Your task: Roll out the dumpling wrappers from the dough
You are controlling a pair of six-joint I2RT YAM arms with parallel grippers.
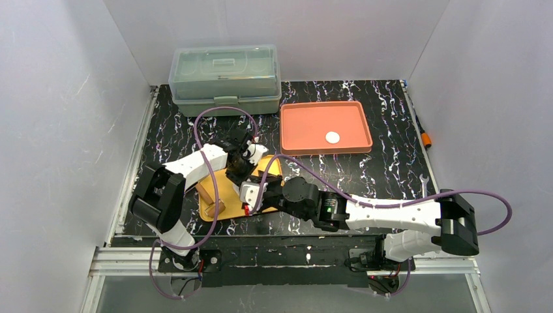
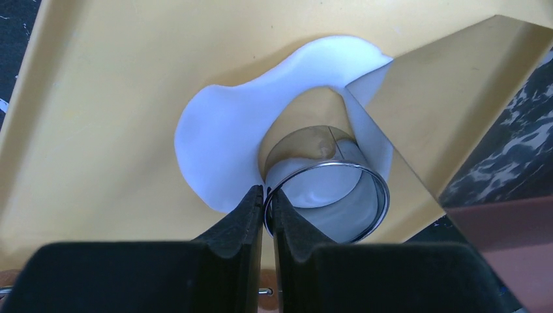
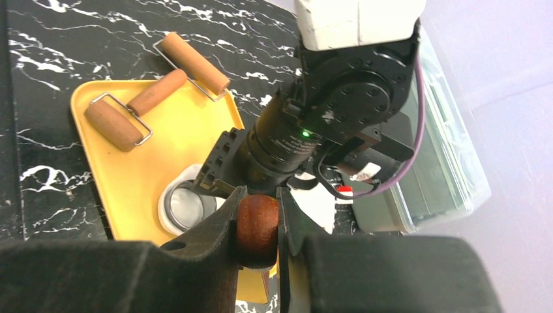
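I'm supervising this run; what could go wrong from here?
The left gripper pinches only the thin rim of the shiny metal ring cutter, so it could slip or tilt. The reflective metal blade, apparently on the brown wooden handle in the right gripper, lies against the soft white dough sheet beside the ring; moving either may tear it.
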